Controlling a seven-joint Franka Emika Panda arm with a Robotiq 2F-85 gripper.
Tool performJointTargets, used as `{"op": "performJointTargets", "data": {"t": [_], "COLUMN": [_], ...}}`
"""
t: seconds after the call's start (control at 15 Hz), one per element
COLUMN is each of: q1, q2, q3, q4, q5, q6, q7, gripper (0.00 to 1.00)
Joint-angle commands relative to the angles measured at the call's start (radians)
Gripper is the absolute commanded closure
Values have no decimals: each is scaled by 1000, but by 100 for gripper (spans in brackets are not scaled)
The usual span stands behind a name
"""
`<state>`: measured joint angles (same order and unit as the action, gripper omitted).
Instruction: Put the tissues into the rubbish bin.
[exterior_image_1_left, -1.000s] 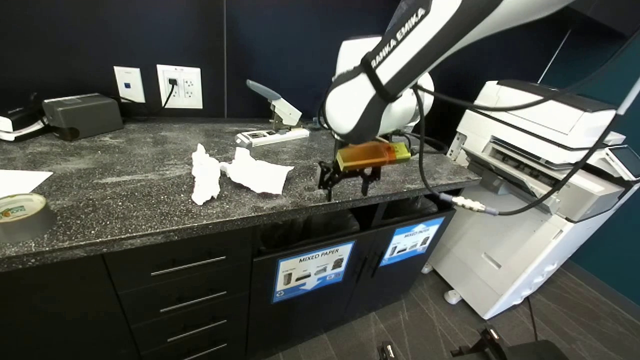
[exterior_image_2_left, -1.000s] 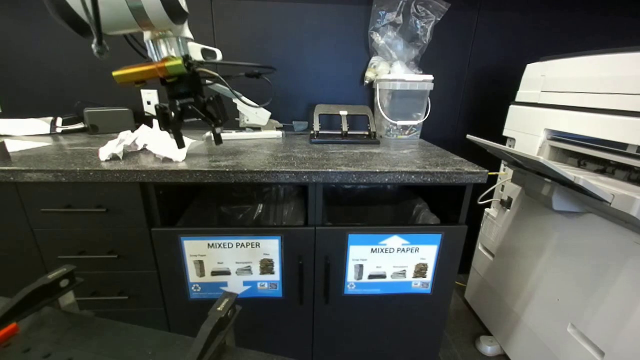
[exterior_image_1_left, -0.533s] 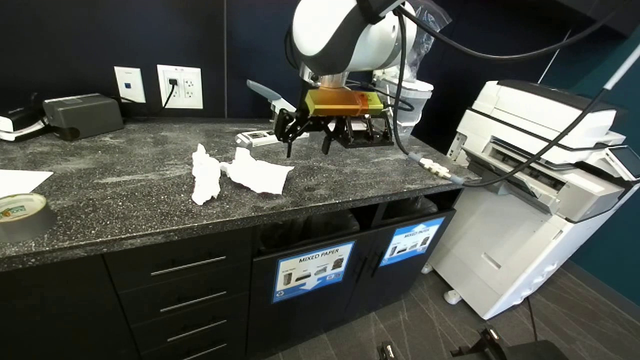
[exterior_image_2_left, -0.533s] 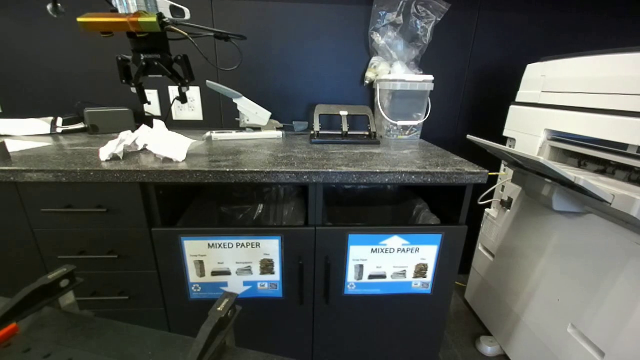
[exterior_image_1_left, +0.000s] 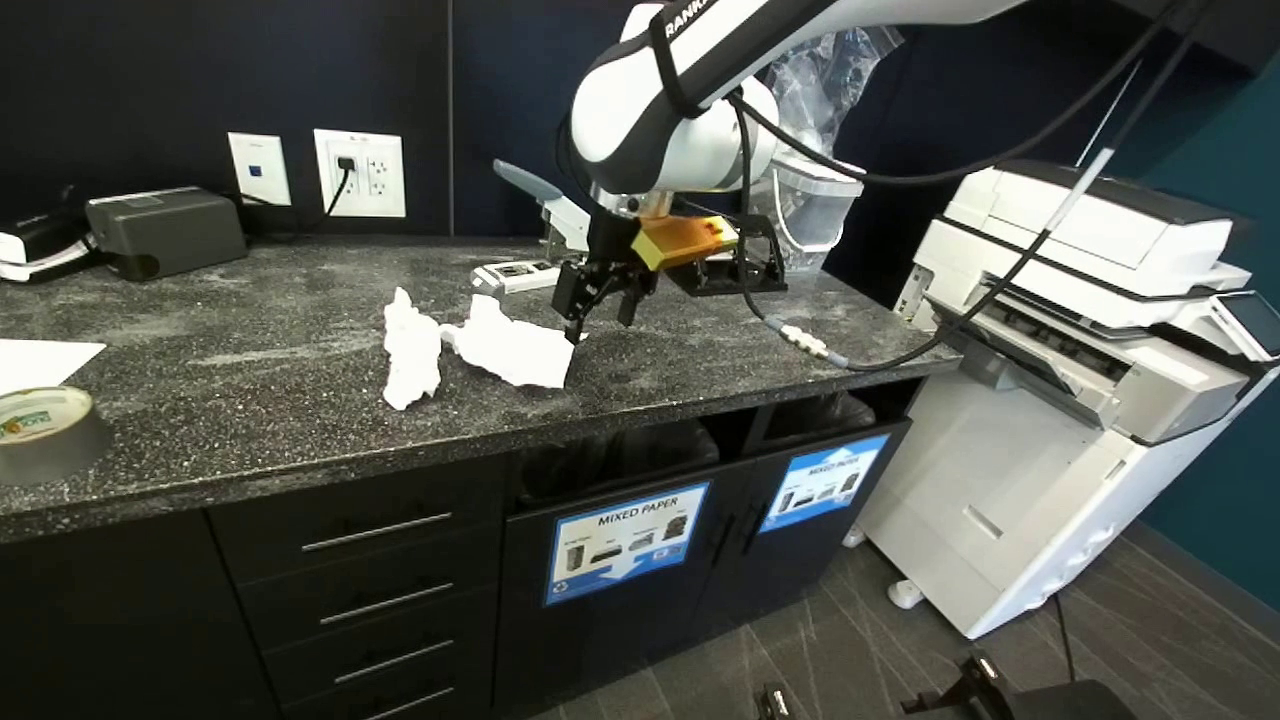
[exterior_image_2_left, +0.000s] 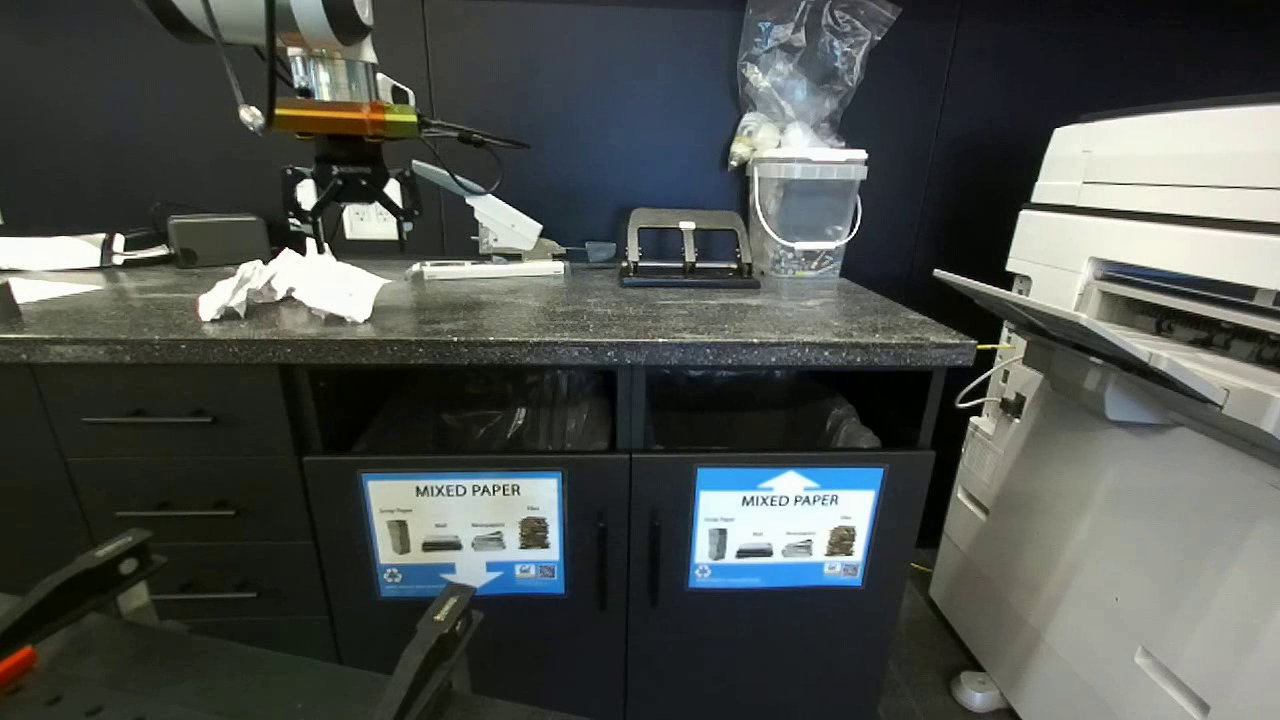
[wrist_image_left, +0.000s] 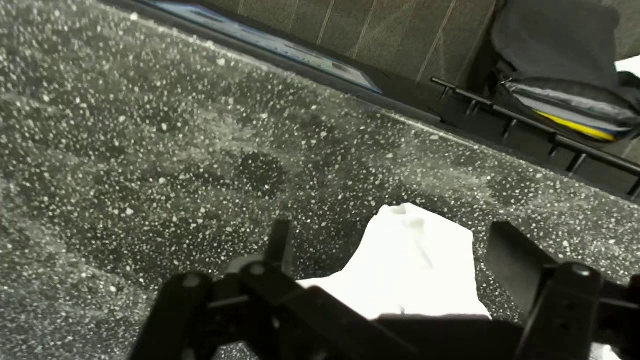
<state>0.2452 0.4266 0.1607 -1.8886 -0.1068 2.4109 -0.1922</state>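
Two crumpled white tissues lie close together on the dark speckled counter: a narrow left tissue (exterior_image_1_left: 411, 350) and a wider right tissue (exterior_image_1_left: 512, 352). My gripper (exterior_image_1_left: 600, 325) hangs with its jaws pointing down by the outer edge of the wider one, one finger overlapping that edge. In an exterior view the gripper (exterior_image_2_left: 360, 238) shows its fingers spread, tips about level with the tissue peaks. The wrist view has a tissue (wrist_image_left: 405, 270) beneath the gap of the open gripper (wrist_image_left: 392, 235), not gripped. Below the counter, the rubbish bin (exterior_image_2_left: 510, 415) shows a plastic liner in its opening.
A large stapler (exterior_image_1_left: 550, 265) stands behind the tissues, with a hole punch (exterior_image_2_left: 690, 250) and a clear bucket (exterior_image_2_left: 808, 215) further along. A tape roll (exterior_image_1_left: 45, 435) and flat paper (exterior_image_1_left: 45, 362) lie to the side. Another lined opening (exterior_image_2_left: 770, 410) adjoins the bin.
My gripper rose and moved back from near the counter's front edge, then came down again beside the wider tissue, with the wrist turned. The jaws stayed open; both tissues lie as before.
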Motion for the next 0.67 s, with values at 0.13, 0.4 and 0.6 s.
{"op": "performJointTargets", "data": {"t": [0.13,0.4,0.6], "q1": [-79,-98,-88], "q2": [184,261,301], "q3": [80,139,159], "q4": [240,335,386], "q5": [44,65,59], "q6": [-55,-98,-133], "q7": [-244,-368,-415], "gripper": [0,0,0]}}
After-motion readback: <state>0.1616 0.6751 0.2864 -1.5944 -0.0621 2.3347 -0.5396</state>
